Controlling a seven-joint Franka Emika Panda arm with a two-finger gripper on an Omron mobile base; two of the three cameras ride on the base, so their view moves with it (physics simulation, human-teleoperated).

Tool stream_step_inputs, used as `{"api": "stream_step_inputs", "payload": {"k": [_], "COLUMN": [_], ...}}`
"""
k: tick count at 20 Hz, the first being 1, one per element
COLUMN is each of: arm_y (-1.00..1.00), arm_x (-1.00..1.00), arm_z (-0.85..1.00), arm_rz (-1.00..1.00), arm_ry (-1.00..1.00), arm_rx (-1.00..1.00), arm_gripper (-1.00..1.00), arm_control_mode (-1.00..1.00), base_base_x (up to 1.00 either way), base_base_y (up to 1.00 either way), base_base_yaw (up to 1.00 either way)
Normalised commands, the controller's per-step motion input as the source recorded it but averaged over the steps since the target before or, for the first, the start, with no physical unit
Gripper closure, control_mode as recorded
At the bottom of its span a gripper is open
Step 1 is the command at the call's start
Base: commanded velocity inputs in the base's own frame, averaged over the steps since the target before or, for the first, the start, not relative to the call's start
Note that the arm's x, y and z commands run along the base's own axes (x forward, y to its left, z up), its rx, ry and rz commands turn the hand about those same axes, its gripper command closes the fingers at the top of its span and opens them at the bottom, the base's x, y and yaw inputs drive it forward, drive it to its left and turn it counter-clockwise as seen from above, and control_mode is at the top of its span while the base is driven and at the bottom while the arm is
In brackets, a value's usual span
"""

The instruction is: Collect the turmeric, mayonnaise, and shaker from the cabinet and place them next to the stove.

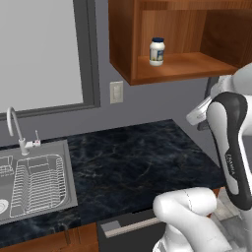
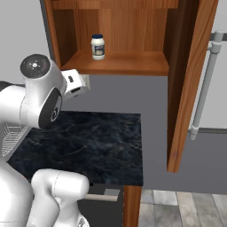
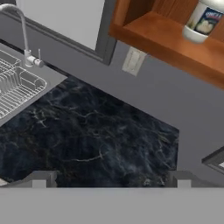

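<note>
Jaws: spread wide, nothing gripped; the two dark fingertips (image 3: 39,178) are seen at the bottom of the hand view, well apart, with bare tabletop between them.
Gripper (image 3: 109,181): held above the tabletop, below the cabinet, aimed down and toward the back wall.
Mayonnaise (image 1: 157,51): stood upright on the cabinet shelf floor, near its front edge, toward the left side of the cabinet as seen from the base; a white jar with a dark blue lid and a pale label. In the hand view its lower part is seen at the top right, on the shelf.
Cabinet (image 1: 172,69): reddish-brown wood, hung on the wall above the tabletop, its interior exposed; in the right base view its door (image 2: 188,84) is seen swung out at the right.
Tabletop (image 1: 138,167): dark marbled stone, set below the cabinet, bare under the gripper.
Sink (image 1: 69,172): steel, set into the tabletop left of the cabinet, with a wire rack (image 1: 37,184) laid in it and a curved tap (image 1: 15,130) behind it.
Wall plate (image 1: 116,92): pale, fixed to the grey wall just below the cabinet's left corner.
Window (image 1: 44,54): grey-framed, left of the cabinet, above the sink.
Arm (image 1: 231,142): white with dark joints, raised at the right of the left base view, below the cabinet.
</note>
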Motion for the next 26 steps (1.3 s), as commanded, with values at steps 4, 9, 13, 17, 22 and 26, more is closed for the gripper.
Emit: {"api": "stream_step_inputs", "payload": {"k": [4,9,13,17,22,26], "arm_y": [-0.07,0.00,0.00,0.00,0.01,0.00], "arm_x": [0.00,0.00,0.03,0.13,0.36,0.33], "arm_z": [0.41,0.38,0.33,0.22,0.09,0.00], "arm_rz": [-0.03,-0.05,-0.04,-0.01,0.00,0.05], "arm_ry": [-0.14,-0.12,-0.11,-0.09,-0.08,-0.12], "arm_rx": [0.00,0.00,0.00,0.00,0.01,0.09], "arm_gripper": [-1.00,-1.00,-1.00,-1.00,-1.00,-1.00], "arm_control_mode": [-1.00,-1.00,-1.00,-1.00,-1.00,-1.00], "base_base_x": [0.00,0.00,0.00,0.00,0.00,0.00], "base_base_y": [0.00,0.00,0.00,0.00,0.00,0.00], "base_base_yaw": [0.00,0.00,0.00,0.00,0.00,0.00]}}
